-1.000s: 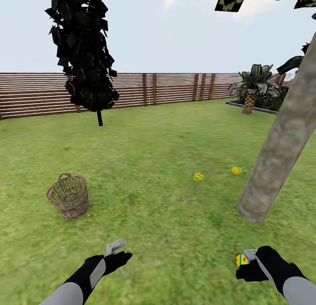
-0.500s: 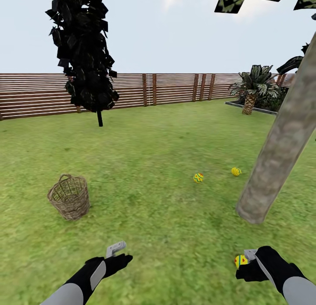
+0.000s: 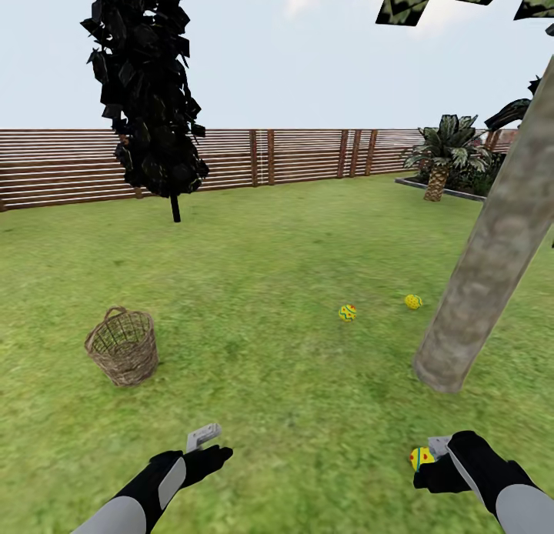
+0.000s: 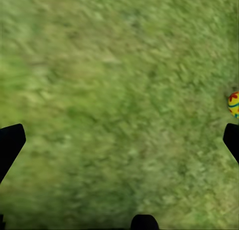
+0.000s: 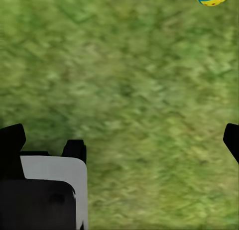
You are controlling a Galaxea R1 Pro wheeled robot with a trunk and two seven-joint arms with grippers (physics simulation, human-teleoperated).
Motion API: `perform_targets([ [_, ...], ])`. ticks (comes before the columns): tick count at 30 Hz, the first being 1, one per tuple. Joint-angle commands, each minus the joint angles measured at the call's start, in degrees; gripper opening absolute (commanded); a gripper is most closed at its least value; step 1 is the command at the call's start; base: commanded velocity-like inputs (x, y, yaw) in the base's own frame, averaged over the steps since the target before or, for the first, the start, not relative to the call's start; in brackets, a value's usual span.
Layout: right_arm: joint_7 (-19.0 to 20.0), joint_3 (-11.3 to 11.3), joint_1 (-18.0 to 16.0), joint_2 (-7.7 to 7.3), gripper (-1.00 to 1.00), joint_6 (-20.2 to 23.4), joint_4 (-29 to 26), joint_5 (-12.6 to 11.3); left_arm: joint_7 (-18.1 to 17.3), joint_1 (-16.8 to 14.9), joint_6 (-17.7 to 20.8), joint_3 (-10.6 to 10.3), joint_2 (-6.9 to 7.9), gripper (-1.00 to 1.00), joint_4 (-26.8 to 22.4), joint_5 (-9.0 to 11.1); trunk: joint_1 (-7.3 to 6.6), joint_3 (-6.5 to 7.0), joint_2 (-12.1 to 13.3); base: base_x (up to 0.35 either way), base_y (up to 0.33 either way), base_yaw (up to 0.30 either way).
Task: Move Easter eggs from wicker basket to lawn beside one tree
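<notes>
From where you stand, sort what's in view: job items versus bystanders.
Job items:
- two Easter eggs on the lawn
- third egg by the right gripper
- wicker basket

Bystanders:
- leaning grey-brown tree
- dark-leaved thin tree
- slat fence
- palm-like plant
- left gripper, holding nothing

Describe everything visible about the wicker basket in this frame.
The wicker basket is a small, round, bucket-shaped container of woven tan-brown wicker, wider at its loose rim than at its base, with a small loop handle at the back of the rim. It stands on the lawn, tilted slightly, ahead of the left gripper. Nothing touches it but the grass. Through the open weave no egg shows inside.
</notes>
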Motion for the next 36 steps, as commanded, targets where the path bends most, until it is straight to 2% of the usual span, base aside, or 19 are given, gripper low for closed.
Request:
perform_targets([
  [1,0.5,0.0,0.0,-0.01,1.0,0.2,-0.1,0.6,0.0,0.0,0.5,0.2,-0.02,1.0,-0.1,0.6,-0.22,0.11,0.4,0.0,0.0,0.0],
  [36,0.4,0.0,0.0,-0.01,1.0,0.2,0.1,0.7,0.0,0.0,0.5,0.2,-0.02,1.0,-0.1,0.6,-7.91,6.4,14.4,0.0,0.0,0.0],
])
